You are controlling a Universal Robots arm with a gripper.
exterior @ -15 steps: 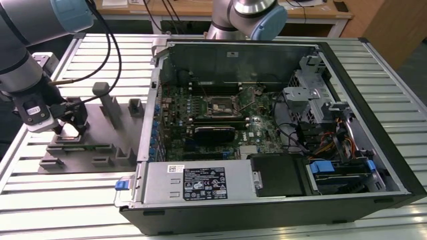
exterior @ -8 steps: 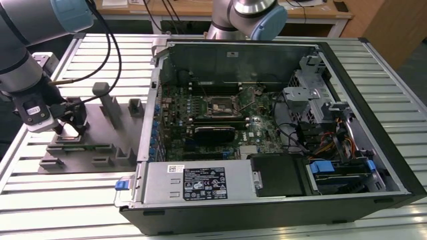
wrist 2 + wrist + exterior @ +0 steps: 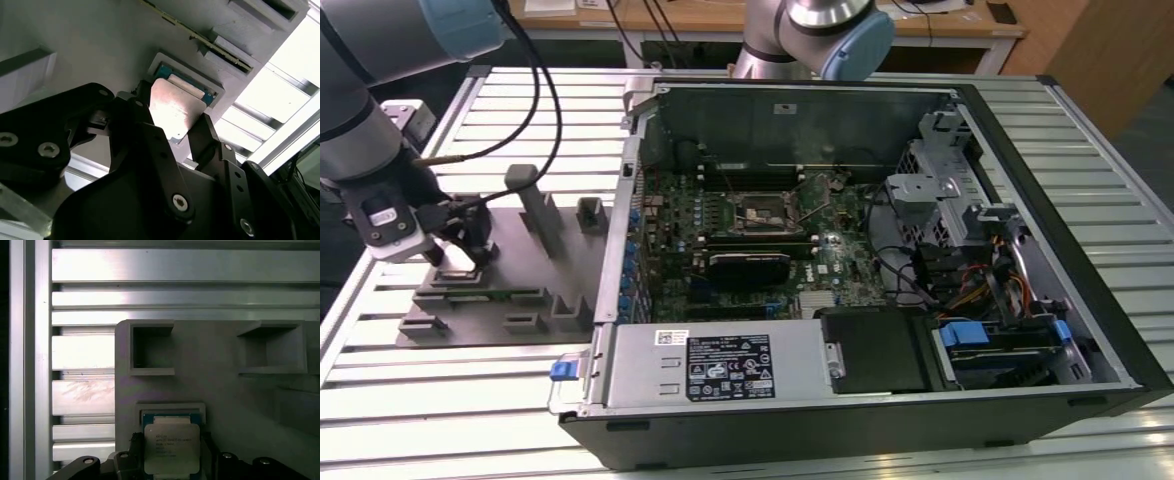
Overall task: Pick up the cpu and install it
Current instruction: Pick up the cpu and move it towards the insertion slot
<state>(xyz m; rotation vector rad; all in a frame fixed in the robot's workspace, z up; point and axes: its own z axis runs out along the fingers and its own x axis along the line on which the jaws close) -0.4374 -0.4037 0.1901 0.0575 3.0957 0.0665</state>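
The cpu [image 3: 171, 450] is a small square chip with a silvery top plate [image 3: 175, 107] and a blue-green rim. It is at a shallow grey nest [image 3: 170, 407] on the grey fixture plate [image 3: 480, 310], at the exterior view's left. My gripper [image 3: 460, 255] hangs straight over that nest. In both wrist views its black fingers [image 3: 142, 107] press against two opposite sides of the chip, so the gripper [image 3: 172, 117] is shut on it. Whether the chip has left the nest I cannot tell. The black metal-framed socket [image 3: 761, 212] lies on the motherboard inside the open computer case [image 3: 1067, 250].
Grey plastic blocks and posts [image 3: 534, 205] stand on the fixture plate around the gripper. Two square pockets [image 3: 152, 347] lie in the plate beyond the nest. The case wall [image 3: 616, 250] rises just right of the fixture. A second robot arm [image 3: 821, 30] stands behind the case. The table is slatted aluminium [image 3: 440, 390].
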